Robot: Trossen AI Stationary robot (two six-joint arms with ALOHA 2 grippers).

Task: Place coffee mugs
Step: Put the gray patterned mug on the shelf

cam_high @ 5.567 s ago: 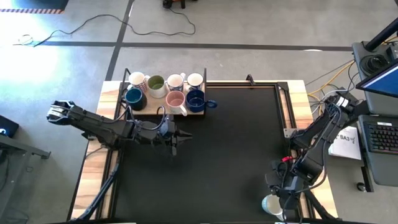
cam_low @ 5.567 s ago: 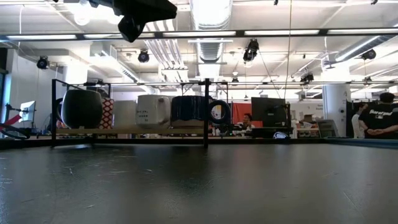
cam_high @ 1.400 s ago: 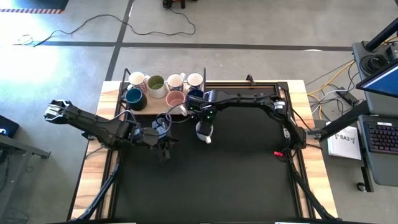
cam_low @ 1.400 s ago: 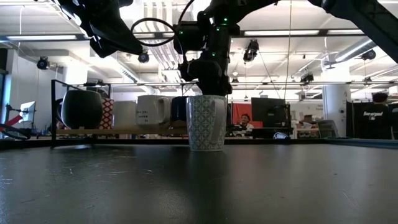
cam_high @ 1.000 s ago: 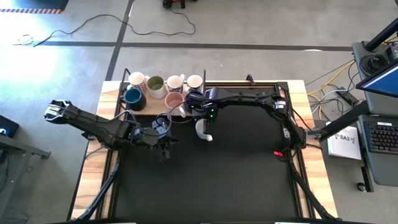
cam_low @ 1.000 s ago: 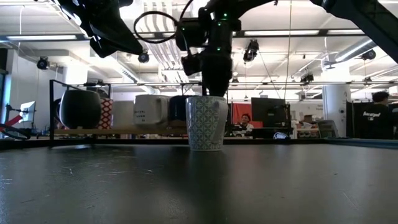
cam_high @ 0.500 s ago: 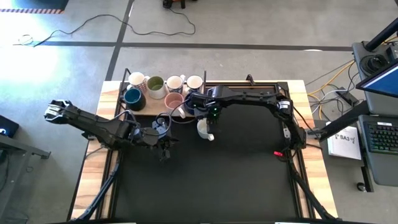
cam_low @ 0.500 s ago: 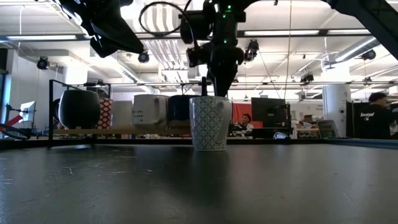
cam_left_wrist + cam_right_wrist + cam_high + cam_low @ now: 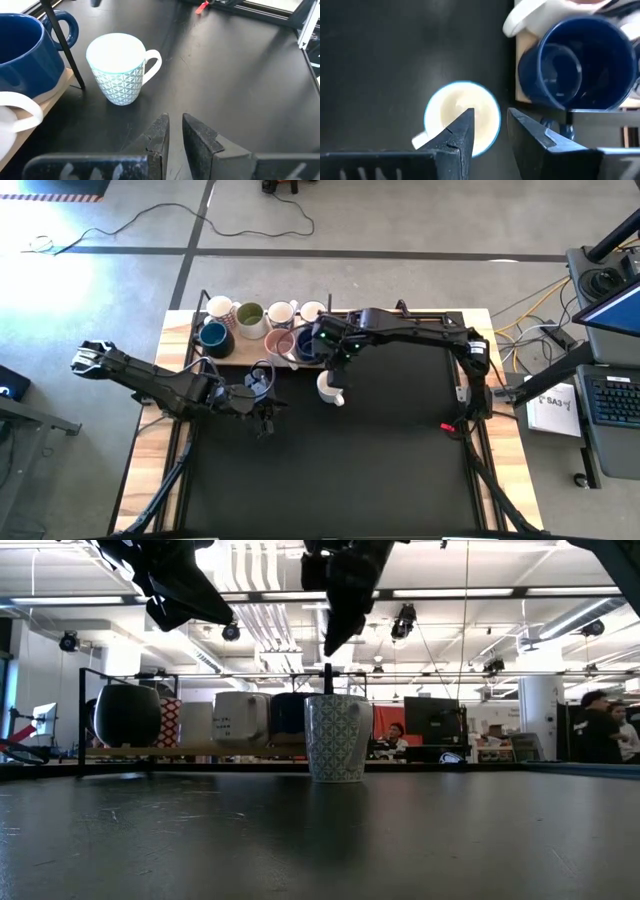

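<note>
A white mug with a teal lattice print (image 9: 328,387) stands upright on its base on the black mat (image 9: 380,470), handle toward the near right, just beside the wooden tray (image 9: 240,356). My right gripper (image 9: 490,122) hangs open straight above the mug's mouth (image 9: 462,117), clear of the rim; in the low view its fingers (image 9: 333,640) end a short way above the mug (image 9: 336,738). My left gripper (image 9: 175,122) hovers slightly open to the mug's left (image 9: 265,418), aimed at it, holding nothing. Several more mugs sit on the tray.
The tray at the far left holds a dark blue mug (image 9: 575,70), pink (image 9: 281,340), olive-inside (image 9: 250,313) and white mugs, behind a thin black rack frame (image 9: 62,45). The mat's near and right parts lie bare. People move in the room beyond the table (image 9: 600,725).
My right gripper has risen out of the patterned mug's mouth, drawing up and toward the far edge until its fingers are clear above the rim. The mug stays standing upright on the mat.
</note>
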